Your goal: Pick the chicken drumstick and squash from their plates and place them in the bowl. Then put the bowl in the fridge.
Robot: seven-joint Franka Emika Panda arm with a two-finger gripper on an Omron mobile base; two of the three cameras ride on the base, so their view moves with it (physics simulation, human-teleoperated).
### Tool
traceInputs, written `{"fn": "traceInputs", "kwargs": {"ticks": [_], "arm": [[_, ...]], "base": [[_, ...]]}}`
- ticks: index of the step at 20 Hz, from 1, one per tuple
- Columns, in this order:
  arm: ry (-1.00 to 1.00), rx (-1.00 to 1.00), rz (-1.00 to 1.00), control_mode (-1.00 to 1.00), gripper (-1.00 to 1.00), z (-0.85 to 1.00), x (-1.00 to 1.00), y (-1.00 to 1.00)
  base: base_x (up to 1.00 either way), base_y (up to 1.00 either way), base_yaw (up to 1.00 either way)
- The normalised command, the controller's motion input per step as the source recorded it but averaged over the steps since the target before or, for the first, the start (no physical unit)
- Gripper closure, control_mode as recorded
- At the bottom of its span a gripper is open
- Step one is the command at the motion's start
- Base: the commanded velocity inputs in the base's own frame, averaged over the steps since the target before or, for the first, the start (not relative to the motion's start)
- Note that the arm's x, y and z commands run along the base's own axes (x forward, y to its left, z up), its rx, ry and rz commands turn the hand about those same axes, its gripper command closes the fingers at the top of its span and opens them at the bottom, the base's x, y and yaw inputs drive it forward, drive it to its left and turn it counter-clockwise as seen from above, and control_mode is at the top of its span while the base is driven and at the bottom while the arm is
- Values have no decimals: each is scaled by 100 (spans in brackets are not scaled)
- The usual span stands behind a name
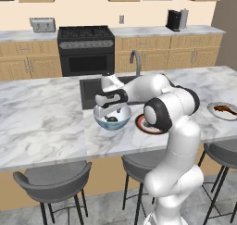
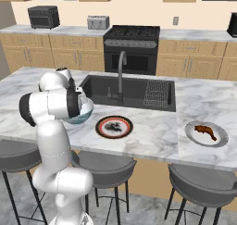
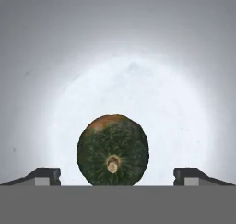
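The dark green squash (image 3: 113, 149) lies on the white floor of the bowl (image 3: 138, 57), between my two spread fingertips and free of them. My gripper (image 3: 117, 175) is open. From the left base view my gripper (image 1: 111, 110) hangs down into the blue-grey bowl (image 1: 102, 122), with the squash (image 1: 112, 119) at its bottom. Just right of the bowl sits the red-rimmed plate (image 1: 140, 123), bare. The brown chicken drumstick (image 1: 224, 109) rests on the grey plate (image 1: 212, 109) at the far right of the island. My arm partly hides the bowl (image 2: 82, 116). The fridge is out of view.
The dark sink (image 2: 134, 92) with its faucet (image 2: 121, 76) lies behind the bowl. Grey stools (image 1: 55, 180) stand under the island's near edge. A black stove (image 1: 86, 50) and a toaster (image 1: 42, 24) stand along the back wall.
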Motion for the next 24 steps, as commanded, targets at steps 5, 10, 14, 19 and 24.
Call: {"fn": "traceInputs", "kwargs": {"ticks": [5,10,14,19,24], "arm": [[3,2,0,-100,-100,2,0,0],[0,12,0,-100,-100,42,-3,0],[0,15,-3,-100,-100,55,-23,-15],[-3,9,-2,-100,-100,33,-34,-35],[-6,2,0,-100,-100,17,-37,-44]], "base": [[0,0,0],[0,0,0],[0,0,0],[0,0,0],[0,0,0]]}}
